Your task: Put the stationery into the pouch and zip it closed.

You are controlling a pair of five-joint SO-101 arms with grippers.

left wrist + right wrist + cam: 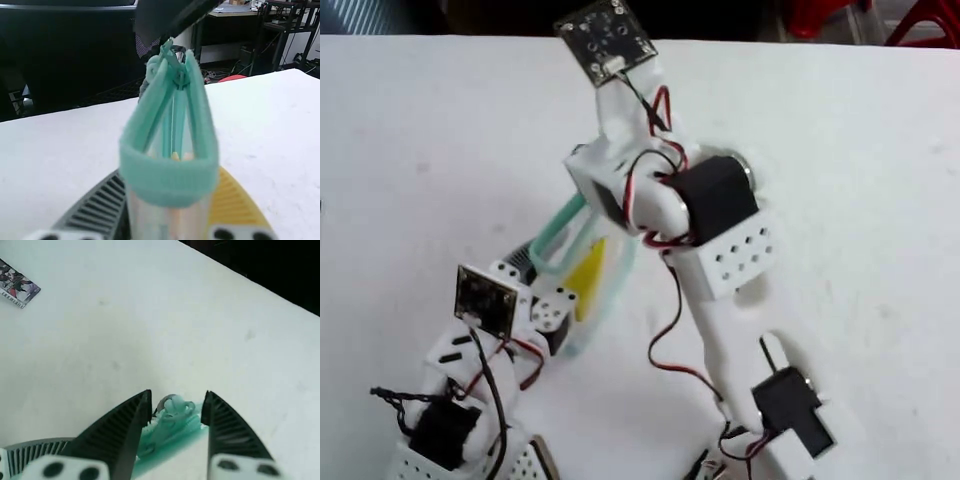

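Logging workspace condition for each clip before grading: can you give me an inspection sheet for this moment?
Surface: white table, a few small grey smudges on its bare part.
Job's things: clear pouch with mint trim, mouth open, zipper pull at its far end; contents cannot be told.
Clutter: small printed card on the table.
Grippers: left gripper shut on the pouch's near end; right gripper open, jaws either side of the zipper pull.
Cables: red and black wires loop along the right arm.
Surroundings: red furniture beyond the table; desks behind.
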